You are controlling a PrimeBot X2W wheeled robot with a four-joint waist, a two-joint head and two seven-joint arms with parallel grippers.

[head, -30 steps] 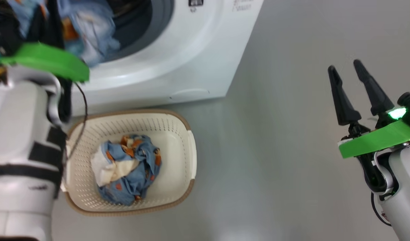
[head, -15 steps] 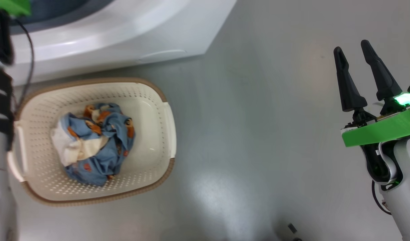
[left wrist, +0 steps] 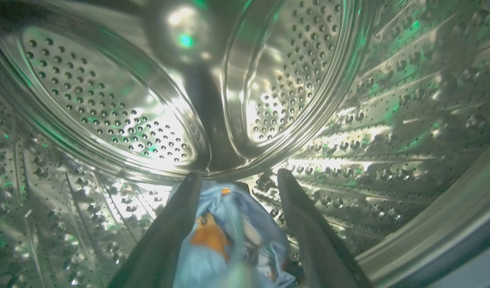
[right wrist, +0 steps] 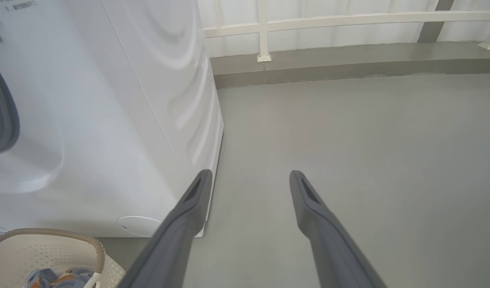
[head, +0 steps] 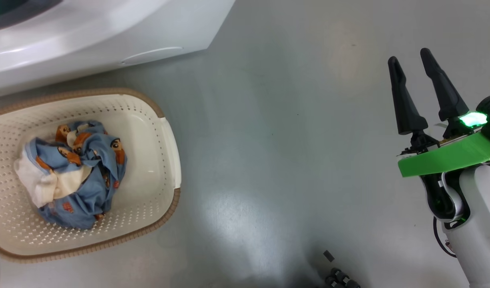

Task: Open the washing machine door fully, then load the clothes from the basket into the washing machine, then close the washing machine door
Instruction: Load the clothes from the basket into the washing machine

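Poking deep into the steel drum (left wrist: 109, 112), the left pincer (left wrist: 239, 175) has its fingers spread wide, so it's loose and not clamping anything. Right between those fingers, down toward their base, sits a light blue garment (left wrist: 217, 240) with an orange print. Can't tell if it brushes them. Past the tips is the drum's perforated back wall. The right pincer (head: 409, 57) is spread too, empty, over bare grey floor (head: 269, 140). Off to its left stands the washing machine (right wrist: 109, 120), and just in front of that is the basket (head: 165, 132) with more clothes (head: 77, 172) bunched inside.
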